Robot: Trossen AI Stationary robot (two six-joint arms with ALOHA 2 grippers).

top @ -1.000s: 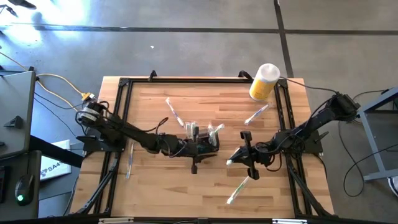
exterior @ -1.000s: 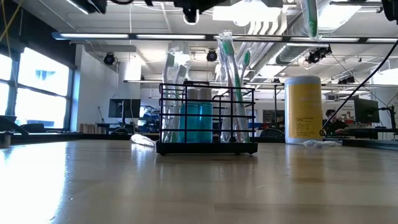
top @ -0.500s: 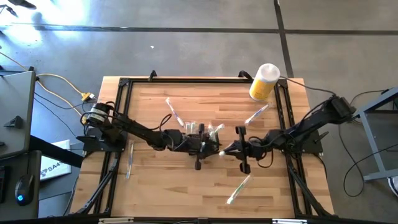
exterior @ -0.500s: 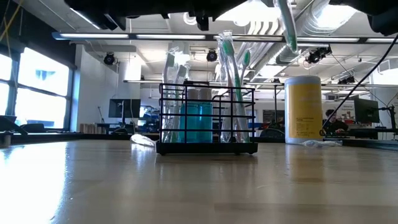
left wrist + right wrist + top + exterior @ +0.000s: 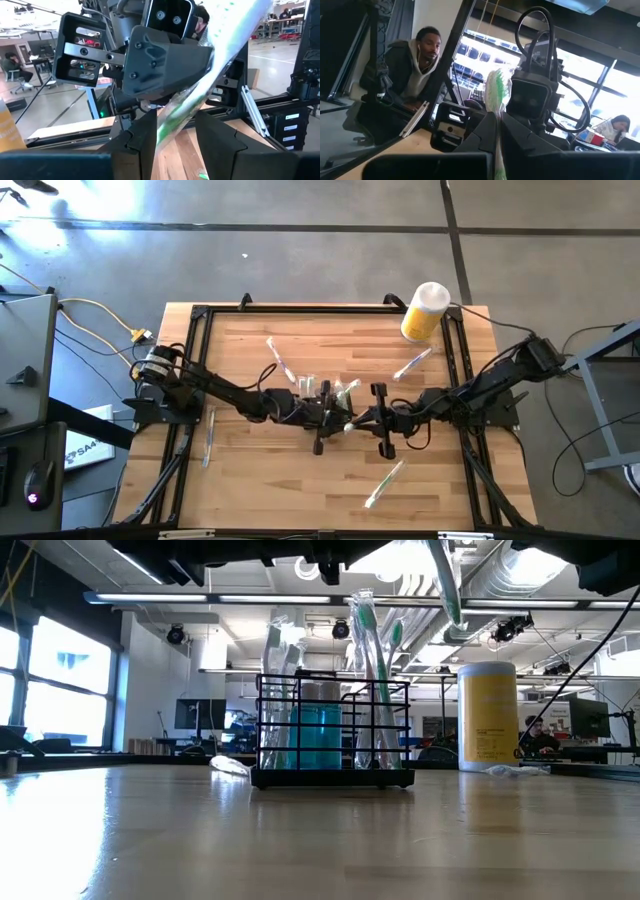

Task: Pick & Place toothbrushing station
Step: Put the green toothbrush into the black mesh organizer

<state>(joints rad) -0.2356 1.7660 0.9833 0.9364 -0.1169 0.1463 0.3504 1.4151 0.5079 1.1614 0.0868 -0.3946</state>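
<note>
The toothbrushing station (image 5: 333, 730) is a small black wire caddy. It stands upright near the middle of the wooden table (image 5: 330, 480). Both arms meet right above it.

The right gripper (image 5: 352, 423) is pinched shut on a wrapped toothbrush (image 5: 443, 580) with green on it. In the high view the brush tip is just beside the caddy's right side. In the low view the brush hangs tilted, above the caddy's top and a little to its right, not inside yet. Its long way runs mostly up and down. So the caddy lies below and to the left of the brush. I think the brush must slide that way and then go down.

The left gripper (image 5: 172, 131) hovers over the caddy. Its fingers are partly open, and the wrapped brush passes between them. I cannot tell if they touch it.

Inside the caddy are a blue cup (image 5: 318, 735) and several toothbrushes (image 5: 372, 680) standing up.

More wrapped toothbrushes (image 5: 385, 483) lie loose on the table. A yellow canister with a white lid (image 5: 424, 312) stands well apart at the far right corner.
</note>
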